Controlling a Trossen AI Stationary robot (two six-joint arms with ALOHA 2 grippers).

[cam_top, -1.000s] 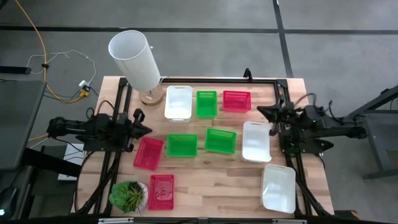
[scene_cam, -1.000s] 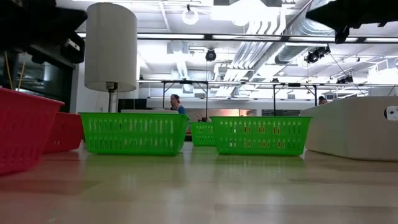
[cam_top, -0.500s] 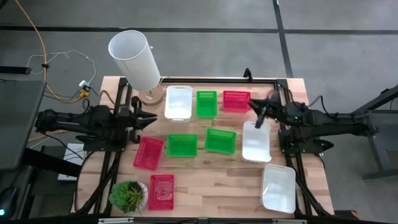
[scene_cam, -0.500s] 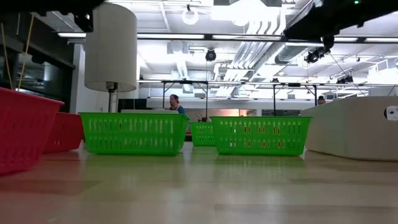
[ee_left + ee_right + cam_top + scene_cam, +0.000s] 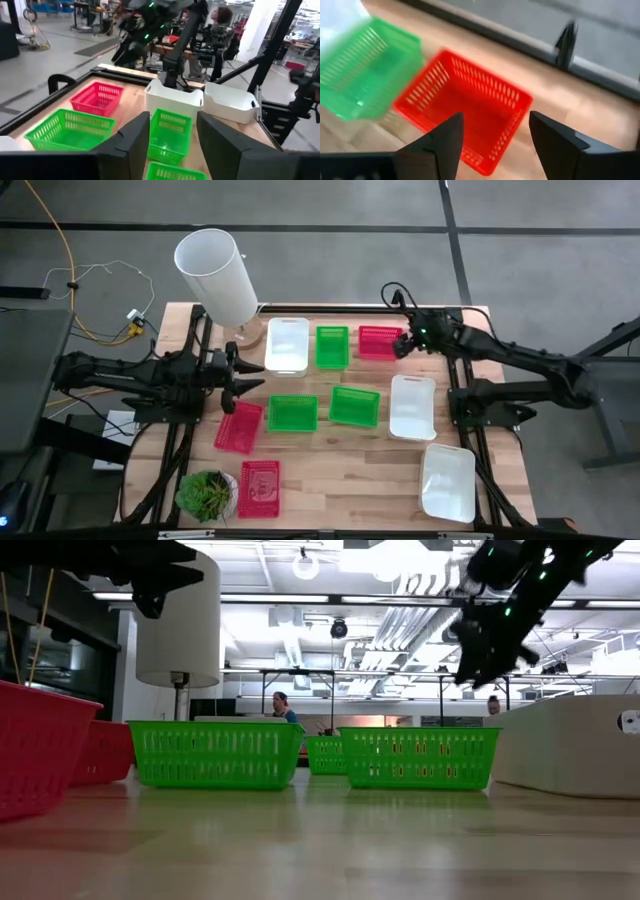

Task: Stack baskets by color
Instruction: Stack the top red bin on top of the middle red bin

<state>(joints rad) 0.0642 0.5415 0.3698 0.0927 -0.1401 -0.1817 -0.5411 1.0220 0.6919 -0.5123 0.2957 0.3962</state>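
Nine baskets lie open side up on the wooden table. In the far row are a white (image 5: pixel 287 345), a green (image 5: pixel 332 347) and a red basket (image 5: pixel 380 341). In the middle row are a red (image 5: pixel 238 426), two green (image 5: pixel 292 413) (image 5: pixel 355 406) and a white one (image 5: pixel 412 407). Another red (image 5: pixel 259 488) and another white (image 5: pixel 448 482) lie near the front. My right gripper (image 5: pixel 402 345) hangs open above the far red basket (image 5: pixel 465 115), slanting down. My left gripper (image 5: pixel 255 377) is open and level, high over the table's left side.
A tall white cylinder (image 5: pixel 215 275) on a wooden base stands at the far left corner. A small potted plant (image 5: pixel 205 495) sits at the near left. A black frame (image 5: pixel 440 310) runs along the table's edges. People show in the room beyond.
My right gripper has swung toward the far edge and leftward to above the far red basket, tipping downward, and has opened. My left gripper has risen, moved a little toward the table's middle, and has opened. No basket has moved.
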